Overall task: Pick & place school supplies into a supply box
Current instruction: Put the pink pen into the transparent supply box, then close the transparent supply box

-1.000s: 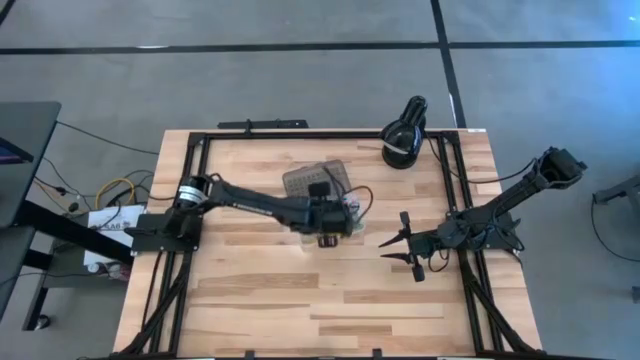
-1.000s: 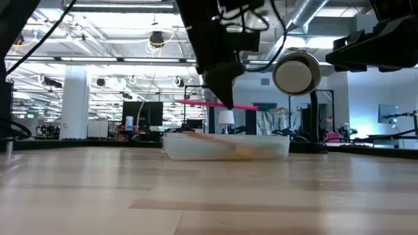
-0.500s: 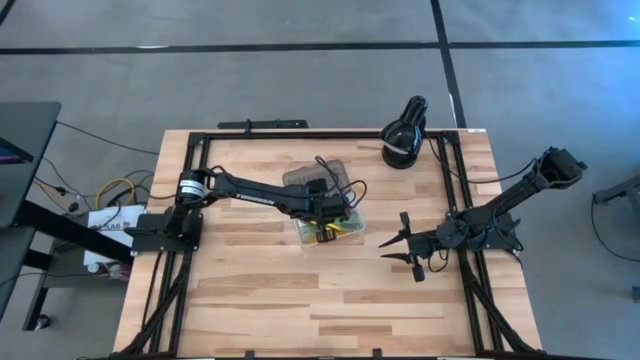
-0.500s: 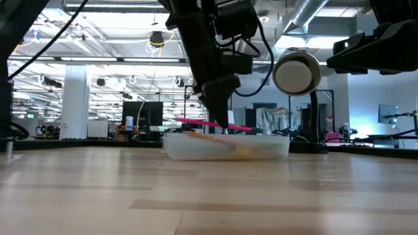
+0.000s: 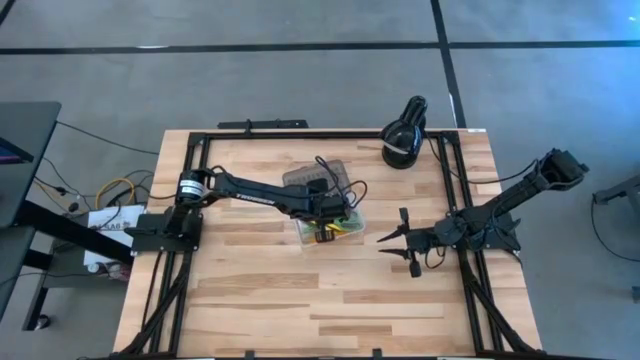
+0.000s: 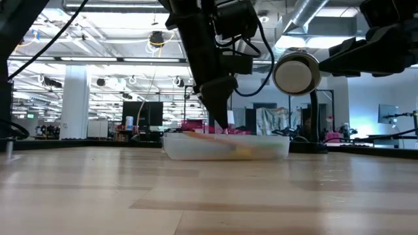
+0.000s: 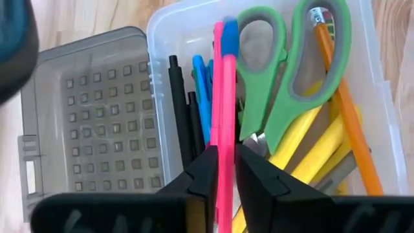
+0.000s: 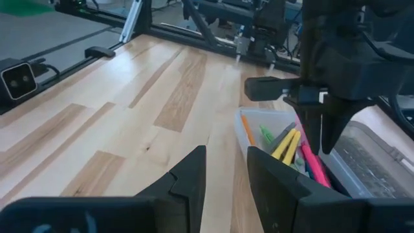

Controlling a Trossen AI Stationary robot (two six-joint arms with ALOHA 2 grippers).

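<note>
The clear supply box [image 5: 335,230] stands mid-table with its grey dotted lid [image 7: 90,110] folded open beside it. Inside lie green-handled scissors [image 7: 284,77], yellow, orange, blue and dark pens, and on top of them a pink pen [image 7: 226,97]. My left gripper [image 7: 226,171] points down into the box [image 6: 225,147], its fingers narrowly apart on either side of the pink pen. My right gripper [image 5: 400,240] hovers open over the table's right part, holding nothing. My left gripper has a finger [image 7: 206,169] on each side of the pink pen's shaft [image 7: 226,145], coming steeply from above, fingers across the pen. The pen lies along the box on the other supplies. I cannot tell whether the fingers touch it.
A black round lamp-like object [image 5: 403,135] stands at the table's far right edge. Black frame rails [image 5: 200,180] run along the table's sides. Bare wood lies in front of the box and between it and my right gripper [image 8: 226,175].
My left gripper has come down over the supply box with the pink pen and tipped, then kept still. The pen, first held slanted above the rim, has sunk level with the box's rim.
</note>
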